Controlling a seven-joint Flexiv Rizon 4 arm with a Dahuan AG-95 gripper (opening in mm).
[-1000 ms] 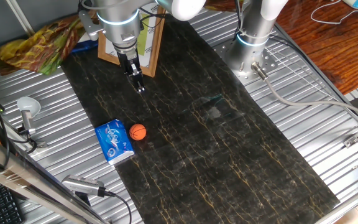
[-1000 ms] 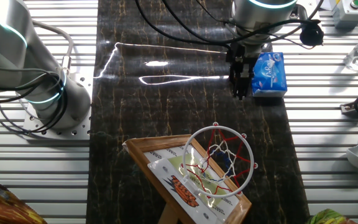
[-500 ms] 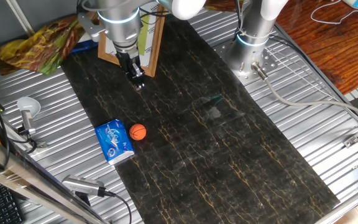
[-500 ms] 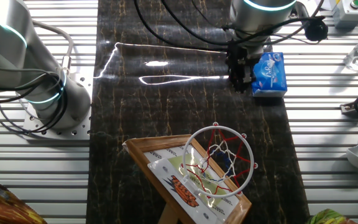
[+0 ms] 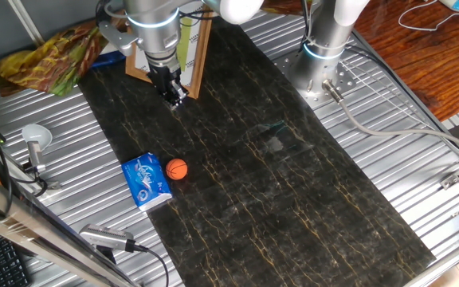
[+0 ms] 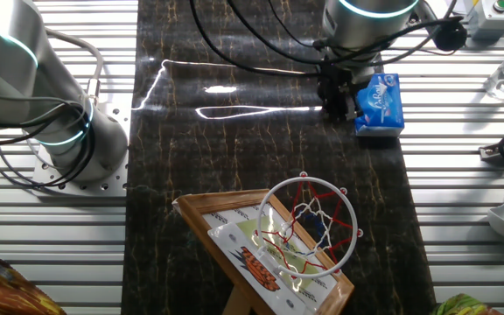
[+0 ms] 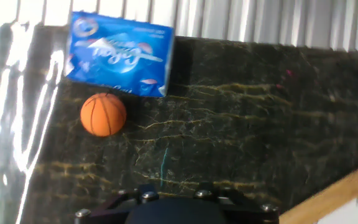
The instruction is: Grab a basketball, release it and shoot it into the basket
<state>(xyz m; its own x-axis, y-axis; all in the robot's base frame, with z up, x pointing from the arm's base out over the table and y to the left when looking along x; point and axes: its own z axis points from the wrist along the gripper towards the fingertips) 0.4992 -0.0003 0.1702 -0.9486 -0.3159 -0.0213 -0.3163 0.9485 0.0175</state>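
Observation:
The small orange basketball lies on the dark mat beside a blue packet; the hand view shows it at the left. In the other fixed view it is hidden behind the arm. The basket, a white rim with a red-and-white net, hangs on its wood-framed backboard, which stands at the mat's far end. My gripper hangs in the air just in front of the backboard, well away from the ball. Its fingers look closed together and empty. The hand view shows only the gripper's base.
A blue-and-white packet lies right beside the ball, at the mat's left edge. A second robot base stands on the ribbed metal table to the right. A ladle and cables lie at the left.
My gripper has turned a little in place, no farther from the ball. The ball and the packet have not moved.

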